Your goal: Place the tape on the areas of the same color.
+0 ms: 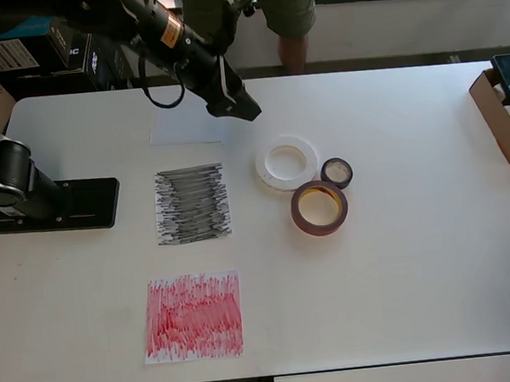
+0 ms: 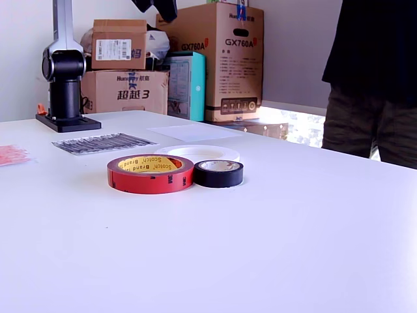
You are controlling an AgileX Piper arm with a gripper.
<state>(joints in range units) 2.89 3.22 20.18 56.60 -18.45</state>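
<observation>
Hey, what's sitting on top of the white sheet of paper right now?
No tape lies on the white sheet. From overhead, the gripper hangs over its right edge and hides a strip there. The white tape roll lies on the table beside it.

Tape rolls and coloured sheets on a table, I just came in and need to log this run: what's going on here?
A robot arm's hand hangs above the table near the white sheet, holding nothing that shows. None of the rolls is sorted yet: the white tape roll, the red tape roll and the small black tape roll sit clustered together on the bare table. The black scribbled sheet and the red scribbled sheet have nothing on them. A person stands at the table's far edge.
</observation>
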